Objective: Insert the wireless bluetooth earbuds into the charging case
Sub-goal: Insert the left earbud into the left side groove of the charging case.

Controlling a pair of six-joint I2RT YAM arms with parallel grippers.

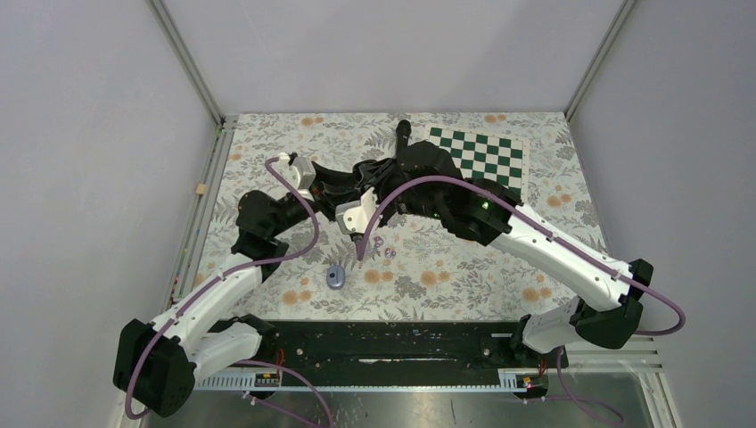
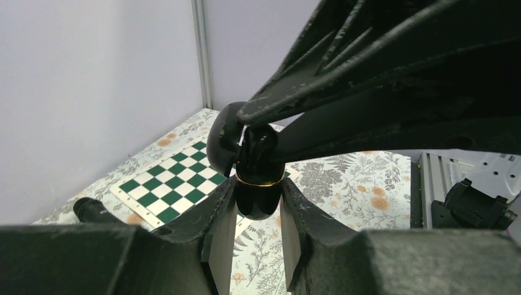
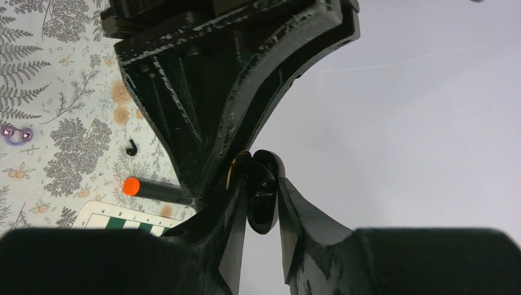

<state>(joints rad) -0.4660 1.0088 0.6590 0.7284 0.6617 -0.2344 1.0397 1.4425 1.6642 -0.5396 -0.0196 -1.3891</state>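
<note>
My left gripper (image 2: 258, 190) is shut on the lower half of a glossy black charging case (image 2: 258, 200) with a gold rim, held up in the air. My right gripper (image 3: 263, 190) is putting a black earbud into the open case. Both grippers meet above the back middle of the table (image 1: 379, 176). Two pale lilac earbuds (image 1: 383, 247) lie on the flowered cloth in front of them, and one shows in the right wrist view (image 3: 17, 134). A small black earbud (image 3: 131, 147) lies on the cloth near the microphone.
A small blue-grey oval case (image 1: 335, 277) lies on the cloth nearer the front. A green-and-white chessboard (image 1: 477, 153) lies at the back right. A long black microphone (image 1: 403, 132) with an orange end (image 3: 130, 186) lies beside it. Grey walls surround the table.
</note>
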